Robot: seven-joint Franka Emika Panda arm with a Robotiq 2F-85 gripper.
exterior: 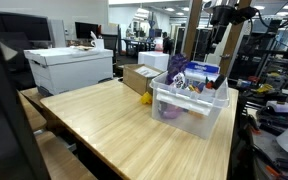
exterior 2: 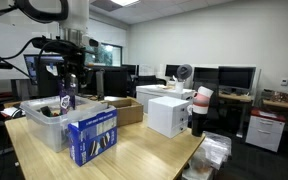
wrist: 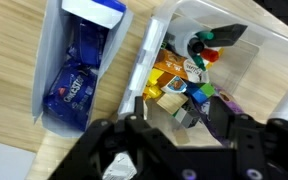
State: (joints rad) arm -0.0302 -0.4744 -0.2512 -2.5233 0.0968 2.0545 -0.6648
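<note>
My gripper (wrist: 184, 128) hangs over a clear plastic bin (wrist: 144, 72) and its jaws stand open with nothing between them. Straight below lie several small toys: a grey block (wrist: 187, 112), a tan block (wrist: 171, 84), and blue and green cubes (wrist: 199, 95). A black-and-green toy (wrist: 209, 45) lies farther in. In both exterior views the gripper (exterior: 215, 58) (exterior 2: 69, 78) sits just above the bin (exterior: 189, 112) (exterior 2: 42, 125) on the wooden table (exterior: 114, 125). A purple bottle-like thing (exterior 2: 67, 98) stands in the bin under it. A blue snack box (wrist: 79, 80) (exterior 2: 92, 135) stands beside the bin.
A white box (exterior: 69, 65) (exterior 2: 169, 112) and a cardboard box (exterior: 139, 78) (exterior 2: 124, 108) stand at the table's edge. A small yellow object (exterior: 146, 98) lies beside the bin. Office desks, monitors and chairs surround the table.
</note>
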